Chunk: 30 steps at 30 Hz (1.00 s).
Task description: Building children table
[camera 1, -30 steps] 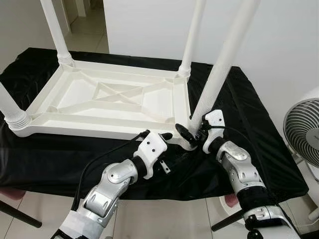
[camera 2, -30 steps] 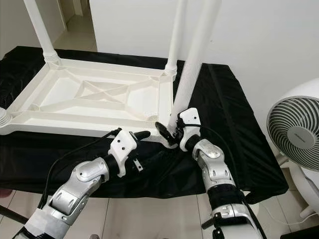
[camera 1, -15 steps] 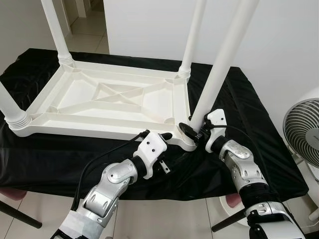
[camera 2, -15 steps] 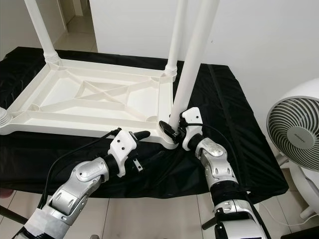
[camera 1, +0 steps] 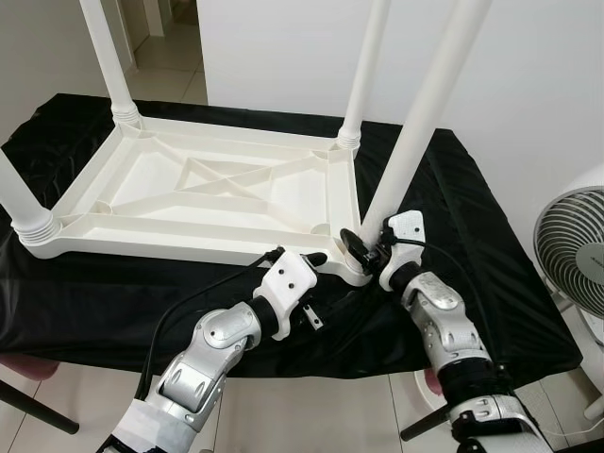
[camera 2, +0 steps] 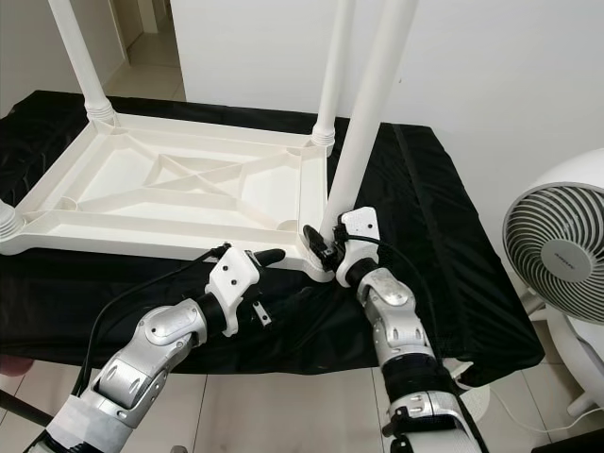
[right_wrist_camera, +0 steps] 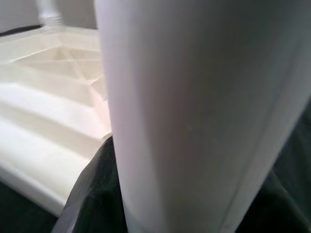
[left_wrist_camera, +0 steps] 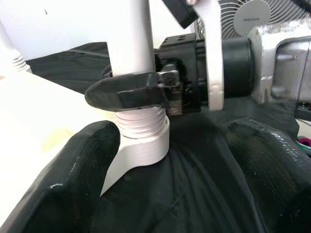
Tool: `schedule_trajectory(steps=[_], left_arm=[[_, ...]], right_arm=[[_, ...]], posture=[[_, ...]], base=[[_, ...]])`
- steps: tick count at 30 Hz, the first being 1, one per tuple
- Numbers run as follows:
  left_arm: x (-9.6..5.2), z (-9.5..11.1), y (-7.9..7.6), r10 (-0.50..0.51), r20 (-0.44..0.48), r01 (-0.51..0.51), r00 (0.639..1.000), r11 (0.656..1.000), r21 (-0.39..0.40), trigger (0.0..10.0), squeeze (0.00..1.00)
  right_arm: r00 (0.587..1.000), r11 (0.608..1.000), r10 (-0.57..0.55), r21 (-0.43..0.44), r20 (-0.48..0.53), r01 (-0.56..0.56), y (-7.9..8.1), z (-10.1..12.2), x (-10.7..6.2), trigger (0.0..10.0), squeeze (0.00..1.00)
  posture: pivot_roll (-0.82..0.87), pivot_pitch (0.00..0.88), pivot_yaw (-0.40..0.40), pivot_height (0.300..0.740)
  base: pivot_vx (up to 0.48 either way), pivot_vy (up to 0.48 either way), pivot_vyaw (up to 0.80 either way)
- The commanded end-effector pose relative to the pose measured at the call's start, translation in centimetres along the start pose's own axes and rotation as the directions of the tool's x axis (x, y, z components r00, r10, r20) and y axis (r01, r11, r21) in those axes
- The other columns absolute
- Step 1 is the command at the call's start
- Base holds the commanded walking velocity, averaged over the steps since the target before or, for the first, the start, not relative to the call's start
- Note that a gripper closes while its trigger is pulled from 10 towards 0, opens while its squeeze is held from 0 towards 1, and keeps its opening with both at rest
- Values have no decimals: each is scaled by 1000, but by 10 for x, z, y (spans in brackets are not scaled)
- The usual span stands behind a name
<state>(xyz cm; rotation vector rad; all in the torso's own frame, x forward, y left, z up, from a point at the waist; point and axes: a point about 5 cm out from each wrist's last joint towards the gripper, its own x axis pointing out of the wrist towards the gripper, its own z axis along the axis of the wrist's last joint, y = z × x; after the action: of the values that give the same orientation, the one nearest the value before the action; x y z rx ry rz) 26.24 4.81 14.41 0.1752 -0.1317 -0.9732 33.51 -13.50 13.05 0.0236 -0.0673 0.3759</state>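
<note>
White kids' table [camera 1: 203, 193] lies upside down on a black-draped tabletop [camera 1: 453, 236], fan [camera 1: 576, 250] off to the right. Right gripper [camera 1: 363, 253] has its jaws clamped on the near-right leg [camera 1: 420, 123] just above its socket. Left gripper [camera 1: 316, 259] sits beside that corner, jaws apart, gripping nothing.

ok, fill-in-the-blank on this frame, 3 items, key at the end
1. The white table top lies ____ on the black cloth.
2. The right gripper is shut on the near-right ____.
3. The left gripper sits at the table's near ____, fingers open.

Missing words: upside down; leg; edge
</note>
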Motion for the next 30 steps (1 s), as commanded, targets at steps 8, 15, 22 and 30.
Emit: schedule_trajectory(steps=[8,15,22,30], left_arm=[[0,-1,-5,-49,-4,49,999,999,-18,10000,0],[1,-1,-5,-49,-5,49,999,999,-16,10000,0],[-1,0,-2,-37,-8,37,999,999,-10,10000,0],[-2,0,-1,-34,-10,34,999,999,-6,10000,0]], right_arm=[[923,913,-380,139,-54,384,7,-16,-1,10000,0],[923,915,-384,122,-36,385,17,-11,2,10000,0],[916,906,-398,136,-42,400,16,-12,1,10000,749],[956,954,-286,116,65,277,7,3,-1,10000,1000]], posture=[[92,43,-52,740],[102,42,-52,740],[110,44,-55,740],[114,41,-51,740]], base=[[0,0,0],[0,0,0],[0,0,0],[0,0,0]])
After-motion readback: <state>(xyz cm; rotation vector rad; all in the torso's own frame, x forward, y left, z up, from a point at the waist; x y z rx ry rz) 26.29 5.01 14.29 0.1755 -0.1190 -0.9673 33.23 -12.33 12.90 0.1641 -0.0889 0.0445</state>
